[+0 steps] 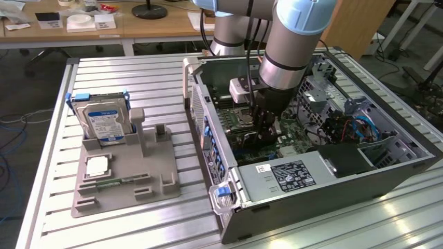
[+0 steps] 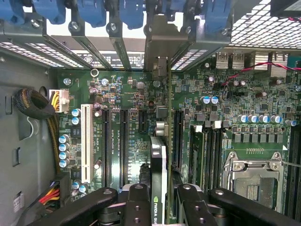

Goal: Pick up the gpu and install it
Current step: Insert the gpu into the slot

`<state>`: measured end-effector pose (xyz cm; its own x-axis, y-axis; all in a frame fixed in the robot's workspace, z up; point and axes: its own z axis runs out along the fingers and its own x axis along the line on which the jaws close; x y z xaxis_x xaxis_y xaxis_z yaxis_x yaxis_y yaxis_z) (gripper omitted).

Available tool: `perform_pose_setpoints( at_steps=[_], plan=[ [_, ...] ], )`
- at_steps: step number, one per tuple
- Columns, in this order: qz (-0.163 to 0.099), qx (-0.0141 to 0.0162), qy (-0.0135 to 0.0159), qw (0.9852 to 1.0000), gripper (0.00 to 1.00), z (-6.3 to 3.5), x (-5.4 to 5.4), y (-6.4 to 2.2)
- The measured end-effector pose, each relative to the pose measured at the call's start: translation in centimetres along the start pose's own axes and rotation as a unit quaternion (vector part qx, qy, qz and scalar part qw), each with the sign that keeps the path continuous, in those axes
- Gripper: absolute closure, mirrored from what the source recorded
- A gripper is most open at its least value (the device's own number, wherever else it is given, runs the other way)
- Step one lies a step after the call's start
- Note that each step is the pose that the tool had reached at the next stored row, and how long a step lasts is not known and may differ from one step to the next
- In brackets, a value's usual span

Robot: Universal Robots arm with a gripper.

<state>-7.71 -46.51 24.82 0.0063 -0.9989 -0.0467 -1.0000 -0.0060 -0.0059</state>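
While the fingers (image 2: 160, 207) pinch the gpu (image 2: 159, 155) edge-on over the motherboard (image 2: 117, 117), centre of the exterior frame inside the computer case (image 1: 387, 171), it should stay upright and aligned with its slot.

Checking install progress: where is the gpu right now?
The gpu stands on edge between the gripper fingers inside the open computer case, above the motherboard slots, its metal bracket toward the case's rear slot openings.

Silver-grey arm (image 1: 287, 46), pale blue joint caps, black end effector (image 2: 160, 207) with screws
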Motion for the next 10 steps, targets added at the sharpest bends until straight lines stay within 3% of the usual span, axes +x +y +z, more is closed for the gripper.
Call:
perform_pose_setpoints(
  at_steps=[10],
  plan=[
    [0.0,0.0,0.0001,1.0,0.73,0.09,-0.05,0.1]
  ],
)
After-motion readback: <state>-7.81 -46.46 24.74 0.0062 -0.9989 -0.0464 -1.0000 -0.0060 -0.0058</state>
